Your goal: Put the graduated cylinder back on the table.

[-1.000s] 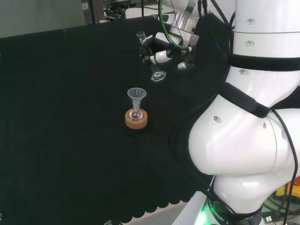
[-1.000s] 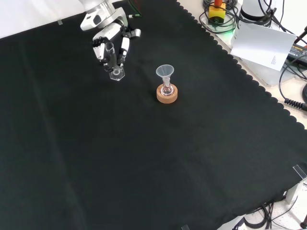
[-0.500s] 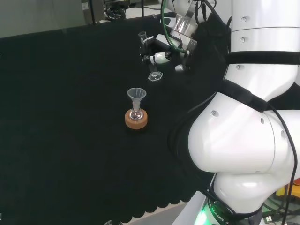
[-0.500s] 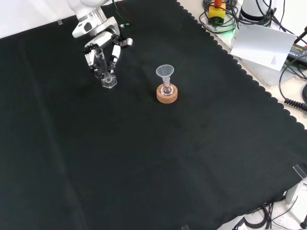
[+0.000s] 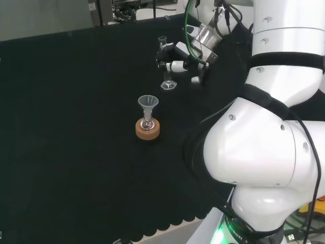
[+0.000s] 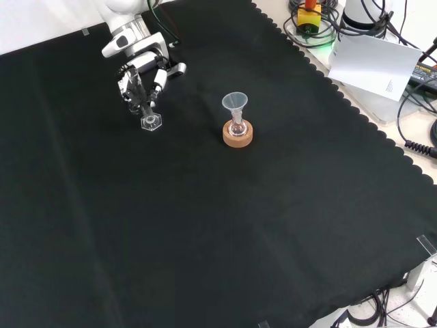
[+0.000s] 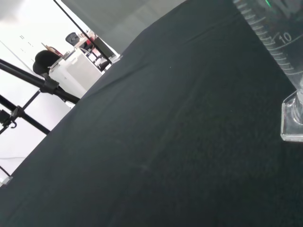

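The hand (image 6: 140, 76) grasps an upright glass cylinder (image 6: 145, 108), its base a little above the black cloth (image 6: 205, 225), near a funnel-topped flask (image 6: 236, 117).

Black cloth (image 6: 205, 225), tan cork ring (image 6: 237, 134)

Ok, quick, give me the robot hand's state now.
Robot hand: shut on the cylinder, which stands about upright, base a little above the cloth.

clear funnel (image 5: 148, 103) upright in small flask (image 5: 148, 123) on cork ring stand (image 5: 147, 130), mid black cloth (image 6: 225, 232).
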